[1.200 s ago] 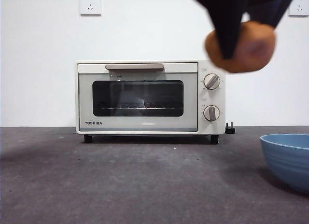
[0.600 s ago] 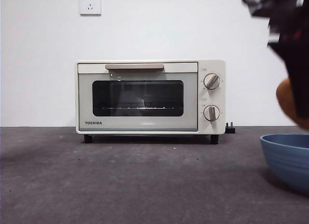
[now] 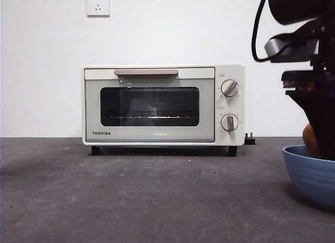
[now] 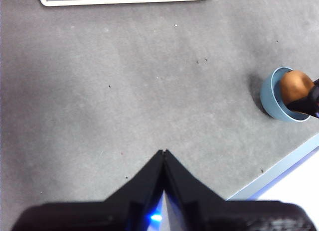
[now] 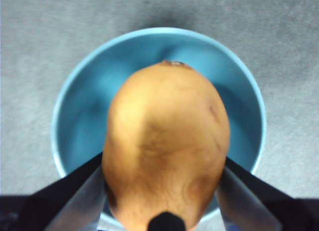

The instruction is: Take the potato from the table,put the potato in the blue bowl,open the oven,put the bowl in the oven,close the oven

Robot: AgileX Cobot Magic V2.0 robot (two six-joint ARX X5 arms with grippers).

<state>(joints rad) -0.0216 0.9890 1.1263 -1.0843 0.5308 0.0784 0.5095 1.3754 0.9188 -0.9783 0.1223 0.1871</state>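
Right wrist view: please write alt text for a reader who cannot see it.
The right gripper holds a potato between its two black jaws, directly over the opening of a blue bowl. The bowl stands on a grey table, and the potato hides much of its inside.

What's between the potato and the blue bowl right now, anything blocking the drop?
Nothing visible. The right gripper holds the potato directly over the blue bowl, whose inside looks empty. In the front view the potato is already at rim level.
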